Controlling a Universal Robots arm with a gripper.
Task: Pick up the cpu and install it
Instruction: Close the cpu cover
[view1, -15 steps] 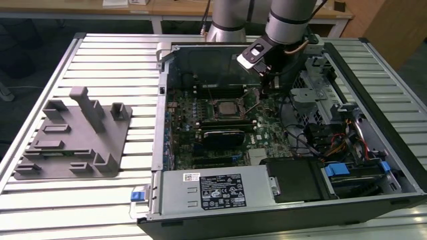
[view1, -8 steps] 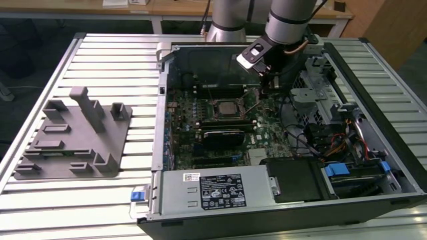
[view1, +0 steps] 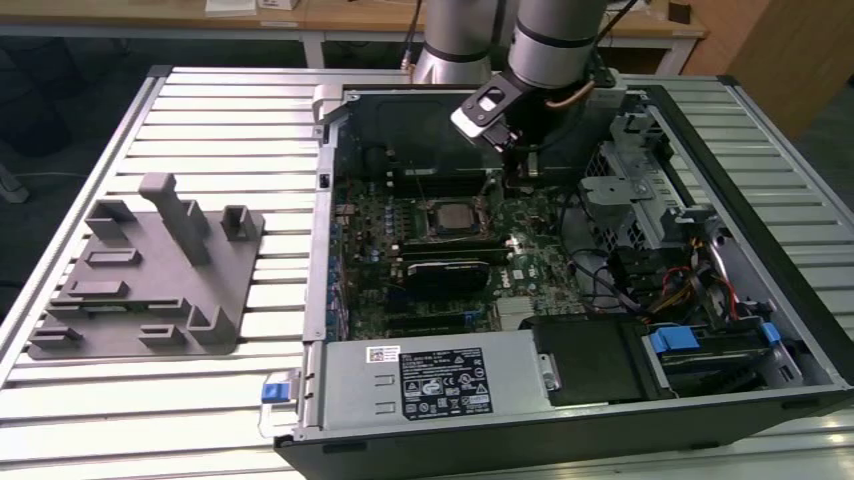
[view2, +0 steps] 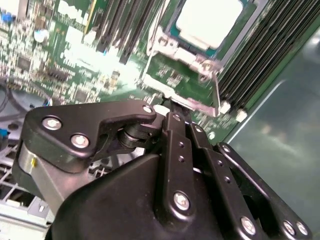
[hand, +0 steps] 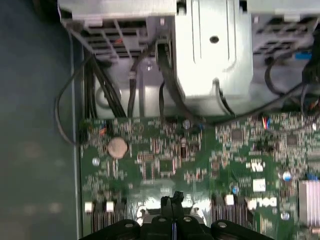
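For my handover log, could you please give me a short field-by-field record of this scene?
cpu: lying in the socket on the motherboard
gripper: above the motherboard near the socket, fingers shut
fixture tray: grey, on the table, at the exterior view's left of the open case

An open computer case lies on a slatted metal surface. Its green motherboard sits just below the hand. A grey fixture tray rests outside the case, well apart from the hand. A silver power supply sits along the case's near side.
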